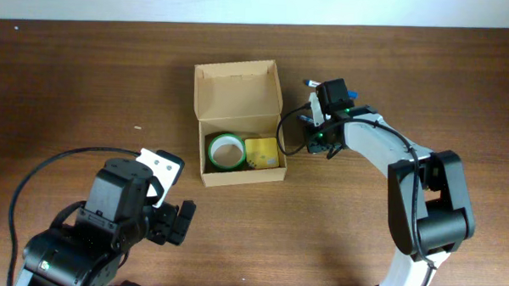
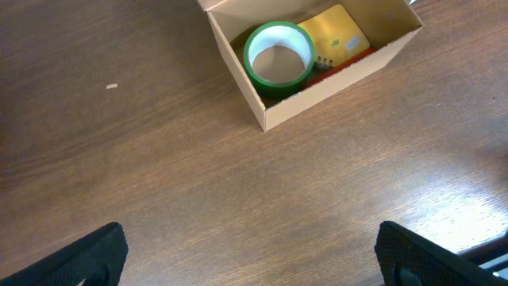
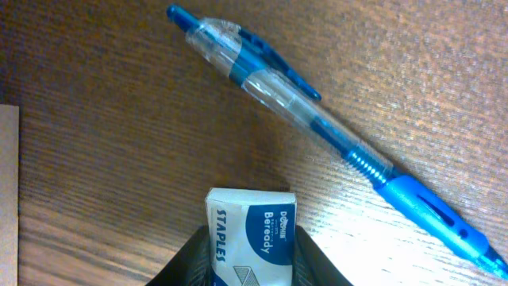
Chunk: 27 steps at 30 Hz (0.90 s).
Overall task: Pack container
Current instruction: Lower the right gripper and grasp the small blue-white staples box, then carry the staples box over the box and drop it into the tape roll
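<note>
Nearest the robot, well in front of the container, the left claw is held fully spread above the bare surface, and nothing is gripped by it.

The container is set near the middle of the surface with its lid flap thrown back on the far side. Its front half is taken up by two things. A green tape roll lies flat at the left, and a yellow sticky-note pad lies beside the roll at the right. A narrow strip of floor appears to be left free behind them, against the hinge.

Just beyond the container's right wall, the right claw is brought narrow, its jaws set against both sides of a small blue-and-white staples box. Whether that box has been raised off the surface cannot be told. A blue pen lies slantwise past it, farther from the container, and is not touched.

The step in hand is judged to be the taking of the staples box for packing. The grip should be kept square on the two flat sides, so the light box is not twisted. It should be lifted straight up before any sideways travel, so the pen is not dragged and the right wall is cleared. It is best lowered onto the pad or into the rear strip, and released only once it is supported.
</note>
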Motion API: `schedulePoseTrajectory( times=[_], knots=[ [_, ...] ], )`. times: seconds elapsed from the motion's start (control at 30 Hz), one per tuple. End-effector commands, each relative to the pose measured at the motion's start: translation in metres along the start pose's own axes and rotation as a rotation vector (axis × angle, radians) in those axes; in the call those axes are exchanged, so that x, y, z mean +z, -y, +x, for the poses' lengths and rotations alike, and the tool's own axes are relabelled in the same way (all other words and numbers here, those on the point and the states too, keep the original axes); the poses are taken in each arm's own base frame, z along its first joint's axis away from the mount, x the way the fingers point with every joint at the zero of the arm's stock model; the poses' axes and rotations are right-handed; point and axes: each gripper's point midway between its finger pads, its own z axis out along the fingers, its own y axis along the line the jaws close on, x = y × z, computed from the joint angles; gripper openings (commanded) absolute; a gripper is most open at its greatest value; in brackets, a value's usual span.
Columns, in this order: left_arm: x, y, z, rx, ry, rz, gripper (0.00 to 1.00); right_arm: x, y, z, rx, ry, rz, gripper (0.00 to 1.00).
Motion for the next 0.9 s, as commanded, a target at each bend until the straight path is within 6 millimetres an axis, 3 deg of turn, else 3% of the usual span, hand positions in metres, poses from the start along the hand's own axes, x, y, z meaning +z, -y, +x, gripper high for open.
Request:
schedulePoseTrajectory(
  times=[0.0, 0.1, 0.27, 0.6, 0.73, 0.87],
  knots=[
    [-0.005, 0.000, -0.005, 0.016, 0.022, 0.006, 1.00, 0.006, -0.002, 0.013, 0.031, -0.059, 0.002, 0.29],
    [-0.005, 0.000, -0.005, 0.016, 0.021, 0.005, 0.99, -0.004, -0.002, 0.007, 0.034, -0.062, 0.001, 0.29],
    [-0.005, 0.000, -0.005, 0.016, 0.021, 0.005, 1.00, -0.037, -0.005, -0.018, 0.032, -0.040, 0.001, 0.29],
    [-0.005, 0.000, -0.005, 0.016, 0.021, 0.005, 1.00, -0.143, -0.014, -0.085, 0.022, 0.115, -0.011, 0.29],
    [-0.005, 0.000, -0.005, 0.016, 0.021, 0.005, 0.99, -0.179, -0.031, -0.099, -0.009, 0.175, -0.030, 0.29],
    [-0.005, 0.000, -0.005, 0.016, 0.021, 0.006, 1.00, -0.192, -0.070, -0.101, -0.047, 0.201, -0.085, 0.29]
  ],
)
